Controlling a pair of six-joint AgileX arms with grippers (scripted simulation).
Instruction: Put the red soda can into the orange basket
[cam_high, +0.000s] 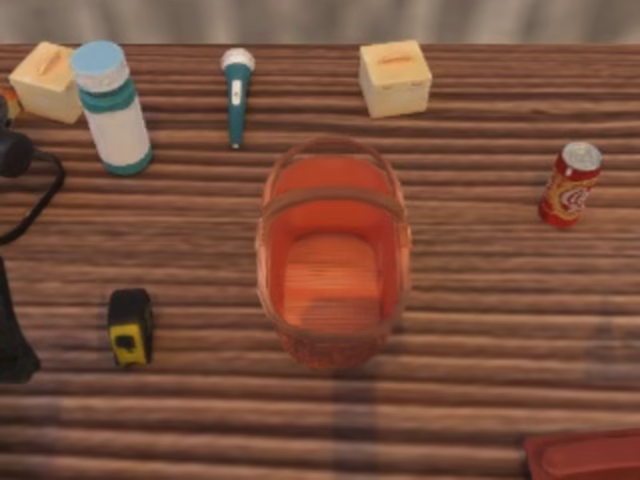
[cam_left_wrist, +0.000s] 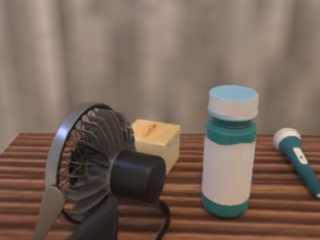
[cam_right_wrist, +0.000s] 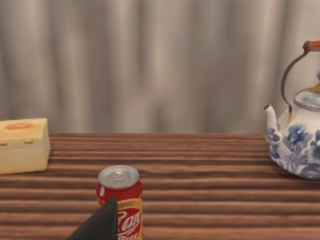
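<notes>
Red soda can upright, apart from the basket.
The red soda can is stood upright at the worktop's right, well apart from the central orange basket, whose long axis runs front to back. Neither pincer's state can be told.

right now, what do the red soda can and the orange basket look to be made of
The red soda can looks like thin metal: a shiny silver top with a glossy printed red wall. The orange basket appears solid, likely plastic, matte, with a smooth texture on its walls.

Red soda can right of orange basket
</notes>
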